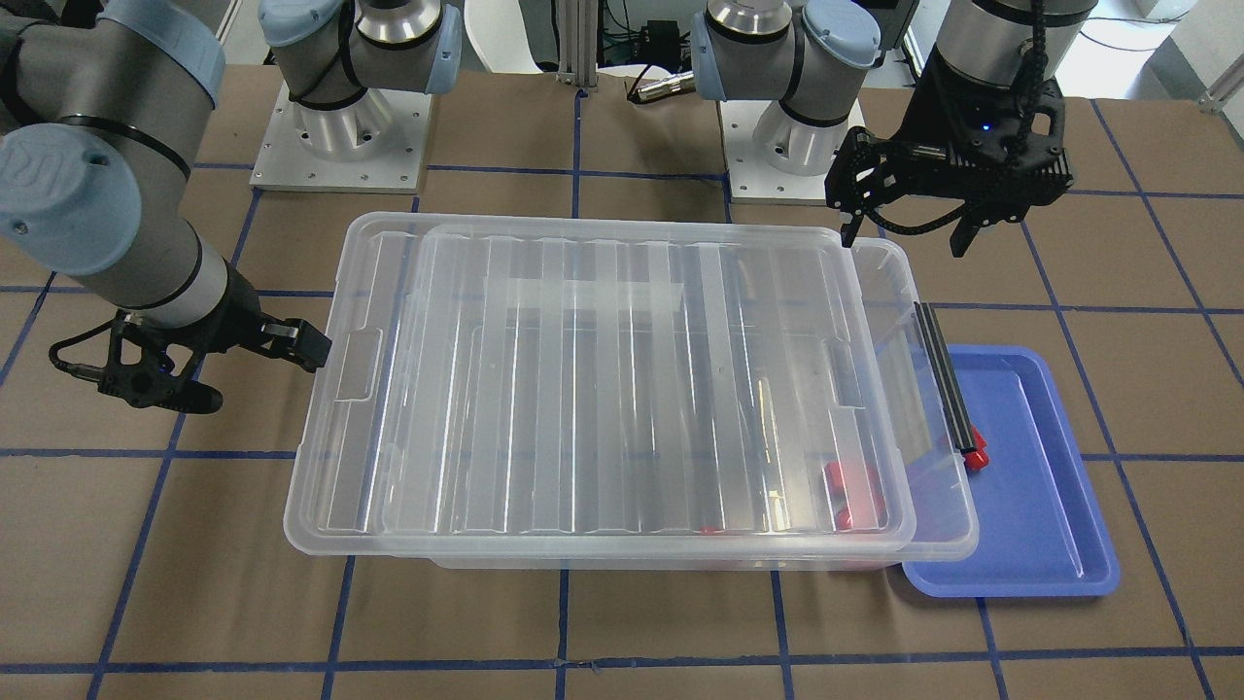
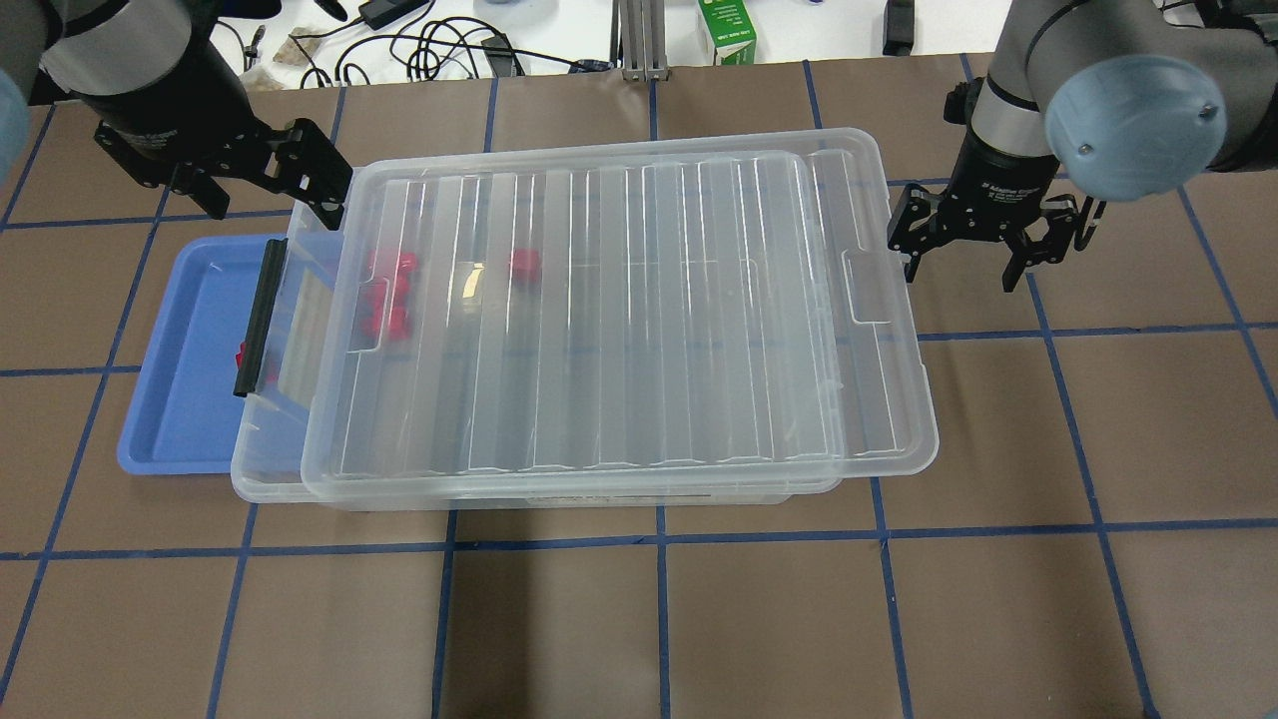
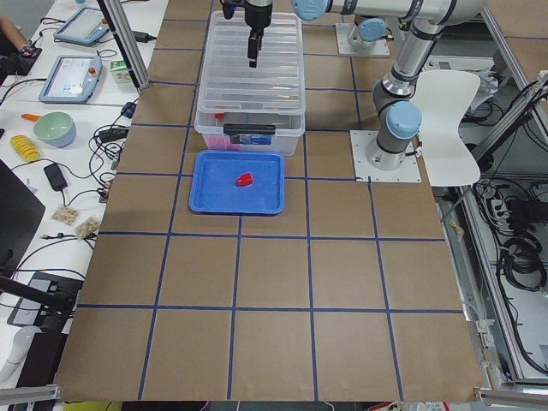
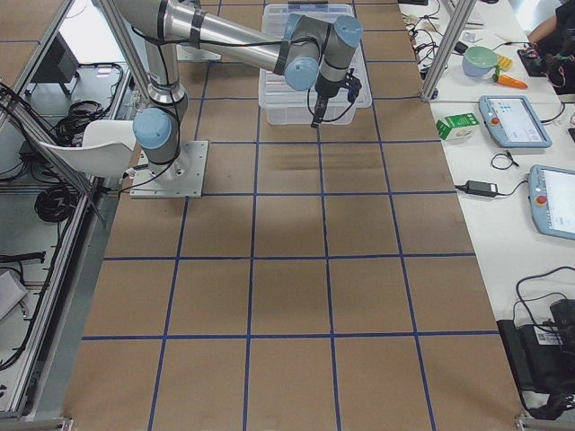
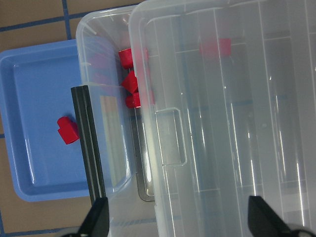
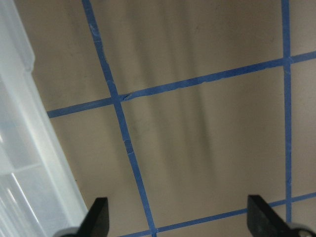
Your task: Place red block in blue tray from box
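A brown paper-covered table (image 2: 659, 619) is carrying a grid of blue tape lines (image 2: 660, 539); a cluster of small red plastic blocks (image 2: 384, 295) is lying bunched together, and a lone red plastic block (image 2: 525, 265) is sitting apart from them; past the table's far edge a green-and-white carton (image 2: 726, 30) is standing upright near tangled black cables (image 2: 499, 55); a pale green round bowl (image 3: 55, 129) and a white moulded chair (image 3: 449, 103) are showing in the side view.

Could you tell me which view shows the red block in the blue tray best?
The left wrist view: the red block lies large in the blue tray. Exterior left shows it whole but tiny; overhead and front only slivers; others nothing.
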Controlling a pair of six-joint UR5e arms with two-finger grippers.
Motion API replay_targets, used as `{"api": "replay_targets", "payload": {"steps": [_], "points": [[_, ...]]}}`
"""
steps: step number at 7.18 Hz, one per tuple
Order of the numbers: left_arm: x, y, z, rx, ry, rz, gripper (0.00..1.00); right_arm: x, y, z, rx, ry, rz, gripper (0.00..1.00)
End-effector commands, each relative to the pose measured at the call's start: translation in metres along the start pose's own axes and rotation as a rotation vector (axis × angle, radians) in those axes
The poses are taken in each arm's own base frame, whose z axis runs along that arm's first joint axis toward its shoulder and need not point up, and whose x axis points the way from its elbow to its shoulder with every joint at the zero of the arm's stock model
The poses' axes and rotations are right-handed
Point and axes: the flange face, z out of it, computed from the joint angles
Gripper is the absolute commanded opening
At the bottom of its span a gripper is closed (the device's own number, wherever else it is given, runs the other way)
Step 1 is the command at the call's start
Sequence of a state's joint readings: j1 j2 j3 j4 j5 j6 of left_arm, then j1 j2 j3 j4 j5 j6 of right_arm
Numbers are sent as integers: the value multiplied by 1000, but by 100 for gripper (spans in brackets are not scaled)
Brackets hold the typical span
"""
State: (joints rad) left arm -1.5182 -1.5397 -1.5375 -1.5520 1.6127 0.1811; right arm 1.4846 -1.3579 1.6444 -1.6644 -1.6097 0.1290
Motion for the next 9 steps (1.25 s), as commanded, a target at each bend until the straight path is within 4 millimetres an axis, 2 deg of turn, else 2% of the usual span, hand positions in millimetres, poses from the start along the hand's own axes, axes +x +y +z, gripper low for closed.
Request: {"api": "replay_targets", "payload": {"steps": [1, 5, 6, 7, 8, 9], "points": [[1, 0, 1, -2, -3, -1, 100, -28, 6, 7, -3, 10, 19, 100], [2, 2, 1, -28, 8, -55, 100, -36, 7, 9, 4, 10, 21, 100], [11, 3, -5, -18, 9, -36, 100, -35, 6, 7, 9, 10, 21, 100], [27, 12, -7, -17, 12, 4, 100, -36, 3, 0, 28, 7, 11, 100], [36, 12, -5, -18, 10, 24, 100, -33, 2, -13, 62, 9, 8, 100], [35, 14, -8, -6, 8, 46, 100, -32, -1, -38, 107, 5, 9, 100]]}}
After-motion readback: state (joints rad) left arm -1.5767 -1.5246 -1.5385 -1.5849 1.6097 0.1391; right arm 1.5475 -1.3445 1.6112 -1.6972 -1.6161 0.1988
